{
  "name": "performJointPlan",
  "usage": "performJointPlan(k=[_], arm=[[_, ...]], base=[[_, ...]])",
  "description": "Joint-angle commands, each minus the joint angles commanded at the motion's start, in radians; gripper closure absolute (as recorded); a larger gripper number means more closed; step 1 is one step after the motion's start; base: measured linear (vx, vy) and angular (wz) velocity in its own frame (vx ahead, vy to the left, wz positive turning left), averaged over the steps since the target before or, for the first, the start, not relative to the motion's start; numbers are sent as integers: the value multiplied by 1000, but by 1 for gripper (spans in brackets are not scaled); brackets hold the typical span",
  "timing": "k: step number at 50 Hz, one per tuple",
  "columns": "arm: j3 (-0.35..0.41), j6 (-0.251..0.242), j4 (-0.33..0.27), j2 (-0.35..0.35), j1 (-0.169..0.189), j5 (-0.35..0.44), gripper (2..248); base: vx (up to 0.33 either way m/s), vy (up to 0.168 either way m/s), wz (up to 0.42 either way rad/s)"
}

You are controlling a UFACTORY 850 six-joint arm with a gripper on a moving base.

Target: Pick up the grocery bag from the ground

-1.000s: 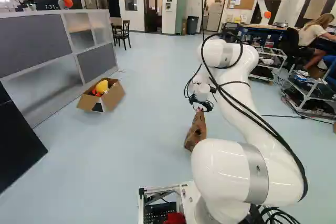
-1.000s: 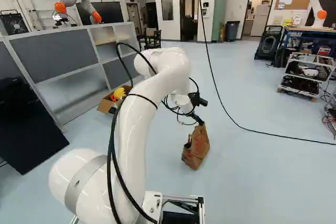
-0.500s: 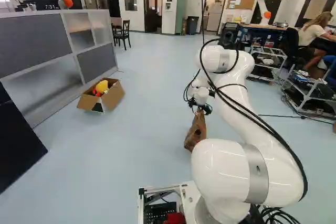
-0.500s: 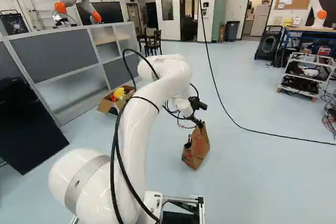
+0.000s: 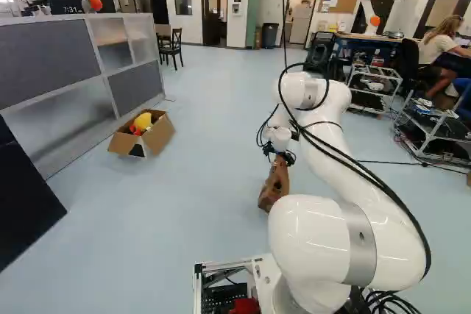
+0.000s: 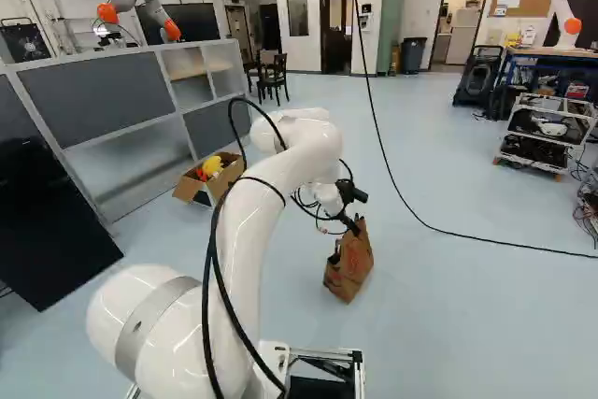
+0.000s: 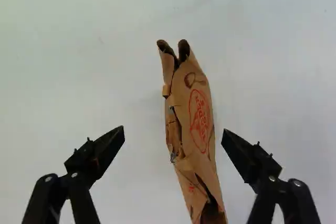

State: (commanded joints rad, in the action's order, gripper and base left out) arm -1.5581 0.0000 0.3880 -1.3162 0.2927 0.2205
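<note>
Left base view: the claw (image 5: 280, 157) hangs right at the top of the brown paper bag (image 5: 274, 189) on the floor (image 5: 206, 204), lower than a second ago, while the bag hasn't budged. Right base view: the arm (image 6: 291, 170) has dipped too. Wrist view: its two fingers (image 7: 107, 148) are spread wide, bag between them, ungripped, a gap either side.

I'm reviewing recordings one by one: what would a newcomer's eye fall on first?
The big white arm, right of middle in the left base view. Then the brown bag, between the open fingers of the black hand. Left of both in that base view, a cardboard box holds something yellow.
</note>
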Motion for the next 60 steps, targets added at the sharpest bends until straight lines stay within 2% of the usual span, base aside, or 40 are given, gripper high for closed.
performJointPlan(k=[23, 60], arm=[[-69, 0, 15, -81, 0, -60, 3], [-194, 0, 16, -217, 0, -64, 3]], base=[[0, 0, 0], [0, 0, 0]])
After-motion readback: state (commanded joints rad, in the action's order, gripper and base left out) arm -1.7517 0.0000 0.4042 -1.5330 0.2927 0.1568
